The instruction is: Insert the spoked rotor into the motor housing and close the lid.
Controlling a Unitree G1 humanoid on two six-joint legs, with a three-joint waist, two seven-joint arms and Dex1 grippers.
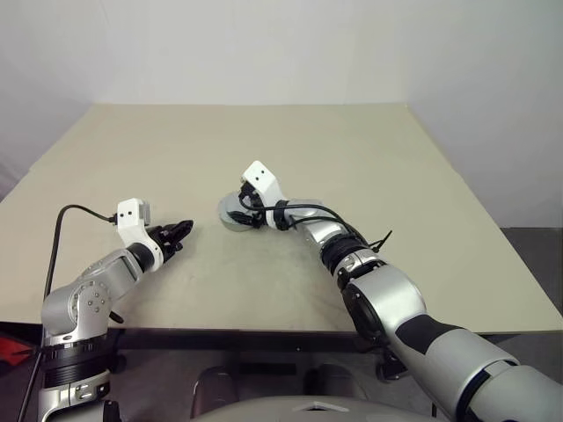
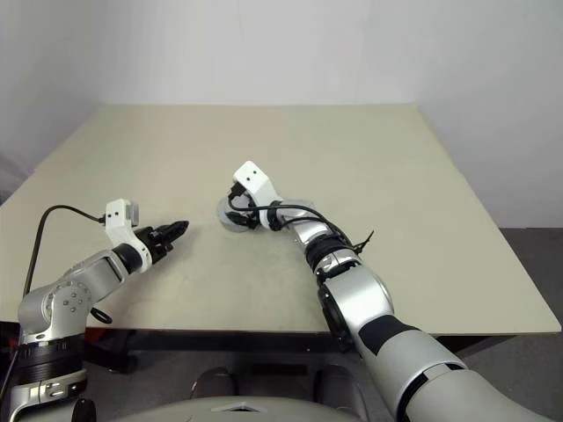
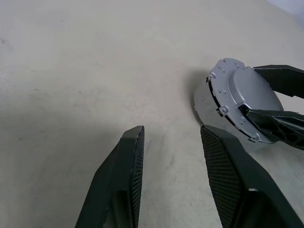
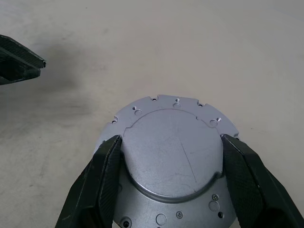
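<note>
The motor housing (image 1: 227, 214) is a round grey body near the middle of the table. Its lid (image 4: 173, 156), a grey disc with a raised round centre and small screw holes, lies over it, and in the left wrist view the lid (image 3: 247, 92) looks tilted. My right gripper (image 4: 171, 137) is shut on the lid, one finger on each side of the raised centre. My left gripper (image 1: 185, 230) stands open and empty a short way to the left, low over the table and pointing at the housing. The spoked rotor is hidden.
The beige table (image 1: 369, 158) stretches wide behind and to both sides of the housing. A black cable (image 1: 54, 242) loops from my left wrist past the table's front left edge. A pale wall stands behind the table.
</note>
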